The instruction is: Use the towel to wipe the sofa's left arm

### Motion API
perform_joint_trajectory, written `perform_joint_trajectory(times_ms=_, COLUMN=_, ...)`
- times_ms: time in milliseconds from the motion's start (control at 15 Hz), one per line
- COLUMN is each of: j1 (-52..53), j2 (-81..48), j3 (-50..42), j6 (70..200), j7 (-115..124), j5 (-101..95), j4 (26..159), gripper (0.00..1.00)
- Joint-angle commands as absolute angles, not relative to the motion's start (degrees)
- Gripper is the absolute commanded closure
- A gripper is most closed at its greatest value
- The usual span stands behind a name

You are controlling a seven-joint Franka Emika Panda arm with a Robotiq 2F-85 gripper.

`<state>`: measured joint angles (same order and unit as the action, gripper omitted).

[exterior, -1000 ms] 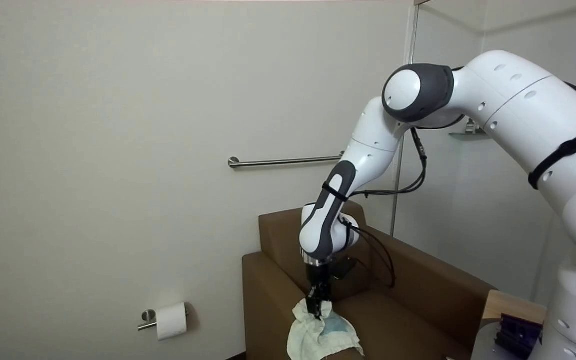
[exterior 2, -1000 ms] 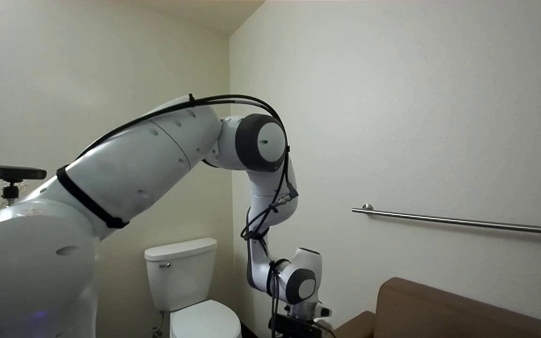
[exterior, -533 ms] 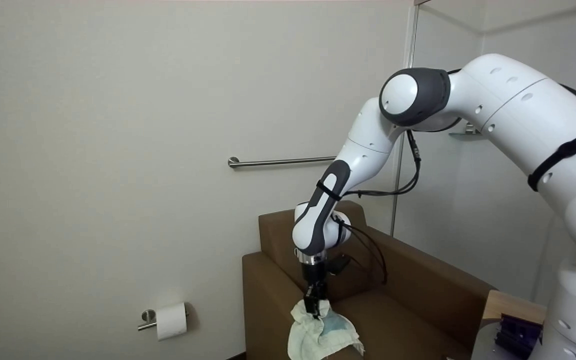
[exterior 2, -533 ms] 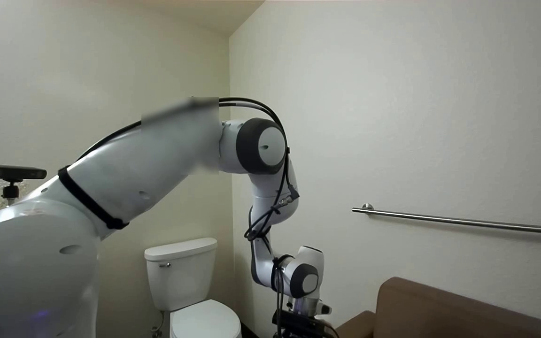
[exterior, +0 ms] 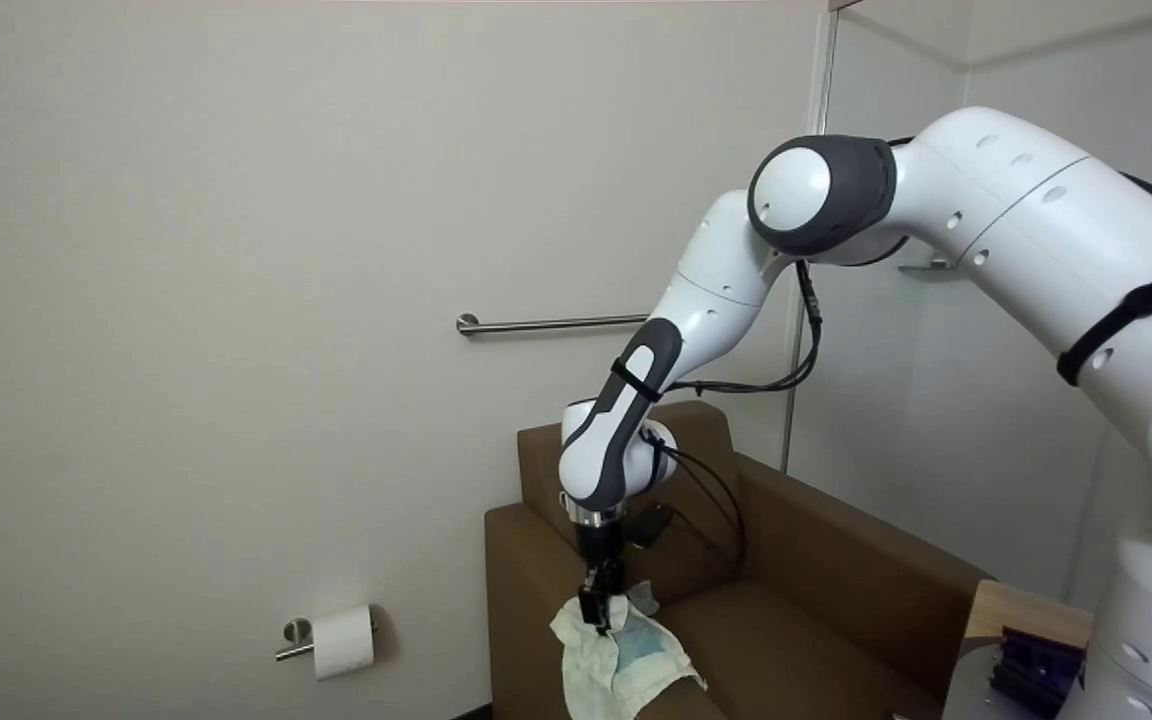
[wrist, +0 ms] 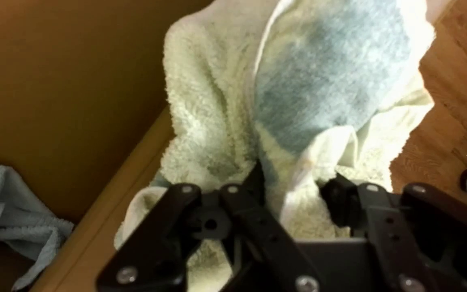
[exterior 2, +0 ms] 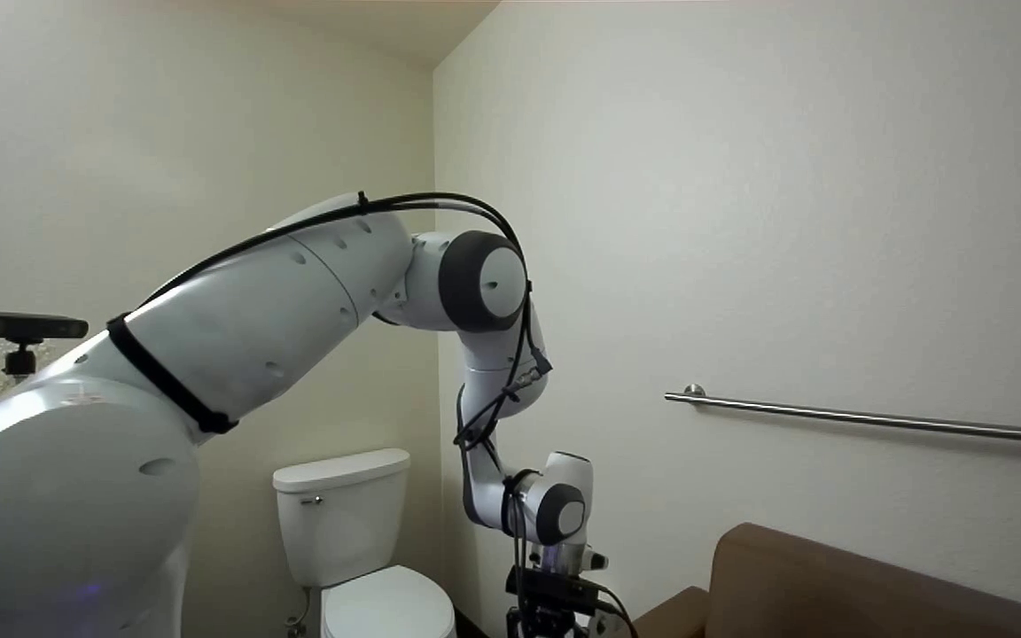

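Low in an exterior view, the pincer (exterior: 600, 617) pinches the towel (exterior: 598, 668) over the sofa arm (exterior: 534, 558), which runs from upper left down to lower right.

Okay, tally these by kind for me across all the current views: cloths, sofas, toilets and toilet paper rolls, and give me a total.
Cloths: 2 (cream towel pinched in the gripper, grey cloth)
Sofas: 1 (brown sofa)
Toilets: 1 (white toilet)
Toilet paper rolls: 1 (white roll)
Total: 5
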<state>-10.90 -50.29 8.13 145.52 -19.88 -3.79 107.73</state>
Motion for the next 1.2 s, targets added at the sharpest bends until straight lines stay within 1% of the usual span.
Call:
perform_joint_trajectory(times_ms=0, j1=-9.08, j2=-51.36, j3=7.07, j6=148.53, j7=-19.23, j5=-3.22, j4=105.29, gripper=0.89)
perform_joint_trajectory(times_ms=400, j1=-6.57, j2=-56.81, j3=2.30, j6=146.97, j7=-13.87, j5=-3.52, j4=96.81, gripper=0.90)
perform_joint_trajectory(times_ms=733, j1=-5.17, j2=-60.53, j3=-0.26, j6=142.41, j7=-8.36, j5=-3.36, j4=89.40, gripper=0.90)
perform_joint_trajectory(times_ms=1067, j1=-7.75, j2=-61.12, j3=1.81, j6=136.53, j7=-10.15, j5=-0.72, j4=87.57, gripper=0.91)
perform_joint_trajectory(times_ms=1133, j1=-5.80, j2=-59.04, j3=1.32, j6=137.38, j7=-9.09, j5=-1.49, j4=89.07, gripper=0.74)
